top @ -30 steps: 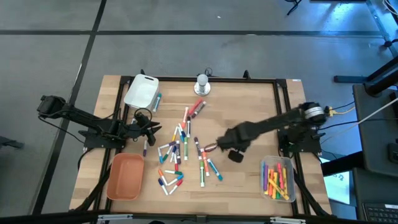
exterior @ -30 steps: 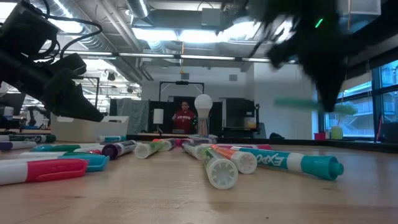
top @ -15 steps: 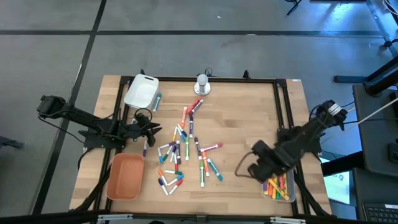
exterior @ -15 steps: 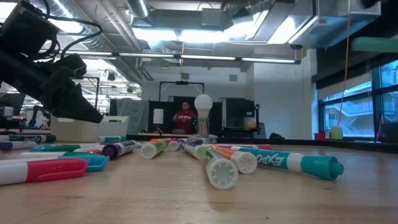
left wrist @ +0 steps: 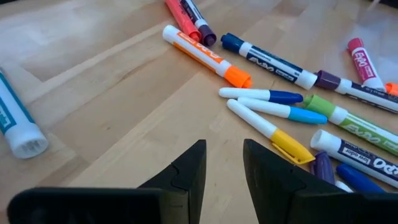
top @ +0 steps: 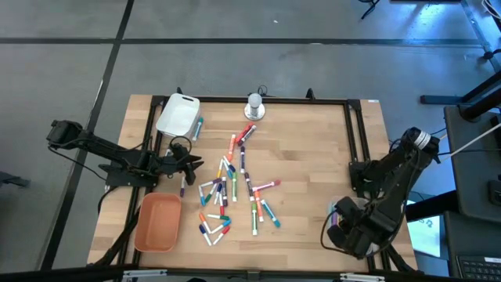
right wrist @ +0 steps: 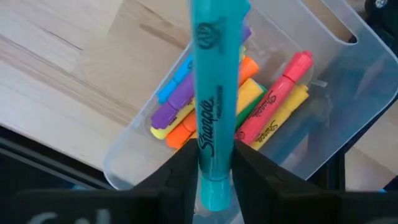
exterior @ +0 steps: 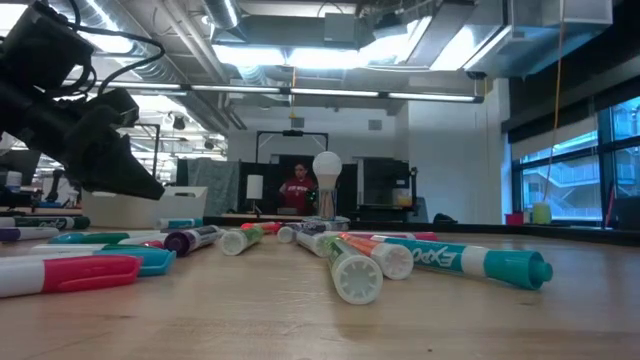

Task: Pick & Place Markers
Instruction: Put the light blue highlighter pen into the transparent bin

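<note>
Since the earlier frame my right arm is swinging clear of the marker pile at mid-tabletop and is now sitting folded over the clear tray [right wrist: 348, 81] at the near right corner, carrying a teal marker [right wrist: 211, 106] with it. In the right wrist view the right gripper [right wrist: 210, 163] is pinching that teal marker by its barrel, the pen pointing out over the tray's open mouth, directly above the yellow, orange, purple and pink markers already lying inside. I am judging this as the release position: the pen is hanging above the tray so it can drop among the others rather than roll off across the tabletop [top: 313, 157]. The fingers are looking as if they are only just easing apart, though the pen is not yet free. The left arm is not shifting at all across the frames. The left gripper [left wrist: 224, 162] is hovering low at the left edge of the scattered markers [top: 231, 192], fingers parted a little and holding nothing, with a yellow-capped marker [left wrist: 264, 127] lying just ahead of it. The orange tray [top: 157, 223] near it is showing no markers inside.
</note>
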Tool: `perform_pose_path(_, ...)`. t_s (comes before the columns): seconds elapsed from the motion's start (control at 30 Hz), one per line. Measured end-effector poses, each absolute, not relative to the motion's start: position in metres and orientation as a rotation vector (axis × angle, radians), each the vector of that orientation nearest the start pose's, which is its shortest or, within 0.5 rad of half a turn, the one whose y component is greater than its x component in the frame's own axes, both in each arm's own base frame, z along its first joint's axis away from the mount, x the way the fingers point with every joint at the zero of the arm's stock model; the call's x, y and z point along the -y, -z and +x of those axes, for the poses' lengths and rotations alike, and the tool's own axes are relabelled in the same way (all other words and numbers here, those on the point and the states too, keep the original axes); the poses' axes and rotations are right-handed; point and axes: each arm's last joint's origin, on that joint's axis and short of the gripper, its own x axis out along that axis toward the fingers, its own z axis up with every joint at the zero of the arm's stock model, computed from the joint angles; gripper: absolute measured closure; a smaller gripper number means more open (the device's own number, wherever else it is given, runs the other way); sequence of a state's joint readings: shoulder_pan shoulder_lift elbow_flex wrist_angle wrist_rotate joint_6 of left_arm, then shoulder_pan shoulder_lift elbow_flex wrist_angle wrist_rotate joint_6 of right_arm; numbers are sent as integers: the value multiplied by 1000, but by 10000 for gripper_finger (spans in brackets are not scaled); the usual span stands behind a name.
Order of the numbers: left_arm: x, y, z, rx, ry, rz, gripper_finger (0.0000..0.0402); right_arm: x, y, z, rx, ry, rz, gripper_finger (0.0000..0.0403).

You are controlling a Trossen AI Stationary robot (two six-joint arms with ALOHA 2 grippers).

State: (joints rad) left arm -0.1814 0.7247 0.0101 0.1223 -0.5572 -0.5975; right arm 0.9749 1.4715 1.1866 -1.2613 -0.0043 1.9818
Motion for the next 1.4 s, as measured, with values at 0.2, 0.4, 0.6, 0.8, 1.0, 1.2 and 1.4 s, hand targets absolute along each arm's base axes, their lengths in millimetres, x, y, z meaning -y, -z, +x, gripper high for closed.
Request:
perform_pose_path(0.2, 7, -115, 126, -382, -534, -349, 300, -204, -260, 139, -1445, 741, 799, 265)
perform_pose_path(0.4, 6, -118, 127, -344, -546, -373, 300, -203, -261, 138, -1445, 742, 796, 227)
perform_pose_path(0.6, 7, -120, 128, -319, -543, -384, 300, -202, -261, 140, -1410, 717, 762, 222)
perform_pose_path(0.8, 5, -120, 128, -298, -581, -376, 300, -189, -262, 164, -1145, 740, 780, 222)
perform_pose_path(1.0, 5, -121, 128, -288, -585, -371, 300, -174, -247, 200, -1138, 836, 844, 222)
perform_pose_path(1.2, 5, -121, 128, -294, -582, -360, 300, -176, -215, 243, -1183, 768, 838, 221)
perform_pose_path(1.4, 7, -121, 128, -316, -539, -356, 300, -188, -176, 284, -1200, 597, 884, 221)
